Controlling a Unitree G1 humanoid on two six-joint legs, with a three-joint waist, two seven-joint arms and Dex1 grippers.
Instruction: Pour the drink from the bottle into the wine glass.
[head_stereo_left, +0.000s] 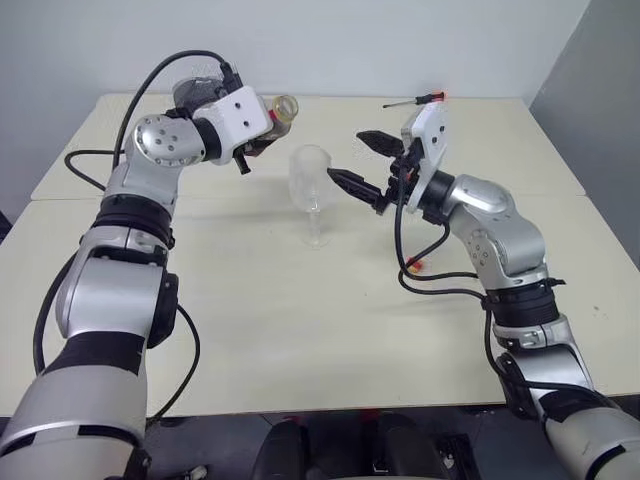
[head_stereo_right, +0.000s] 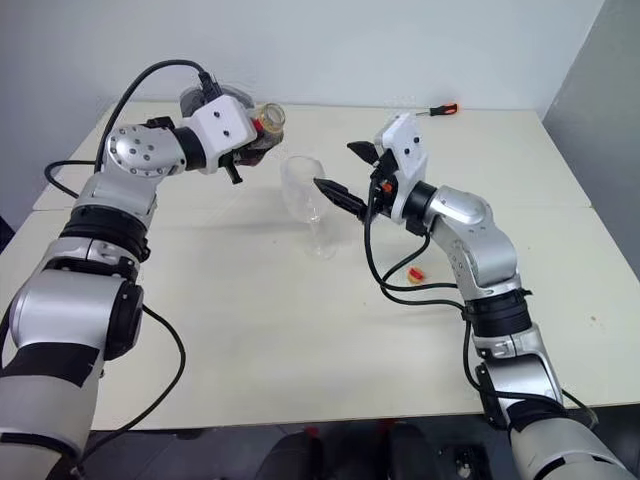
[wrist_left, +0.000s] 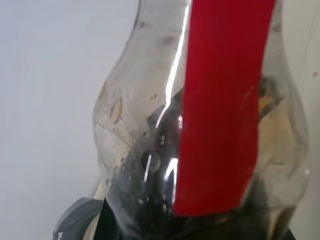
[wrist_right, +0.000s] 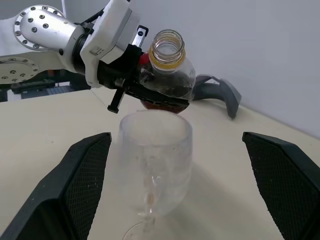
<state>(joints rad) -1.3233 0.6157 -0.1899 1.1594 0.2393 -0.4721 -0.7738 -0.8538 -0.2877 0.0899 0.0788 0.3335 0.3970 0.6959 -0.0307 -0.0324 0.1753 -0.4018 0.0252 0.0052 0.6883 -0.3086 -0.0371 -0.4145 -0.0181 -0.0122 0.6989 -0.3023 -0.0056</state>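
Cream-coloured table (head_stereo_left: 300, 330), two panels joined by a seam. Far edge: red-handled screwdriver (head_stereo_left: 415, 100), well apart from everything else. Near my right forearm: small red-and-yellow scrap (head_stereo_right: 416, 273) lying beside a black cable. Centre: wine glass (head_stereo_left: 311, 180), clear, upright on its foot, looks empty, nothing between it and my fingers. My left gripper (head_stereo_left: 258, 138), arm raised and bent inward, is clamped round the bottle (head_stereo_left: 280, 110), tipped with its open yellowish mouth toward the glass, above and just behind the rim; the drink (wrist_left: 160, 200) sits dark in the belly. My right gripper (head_stereo_left: 366, 165), fingers spread wide, empty, points at the glass bowl from its right side, near, not touching.
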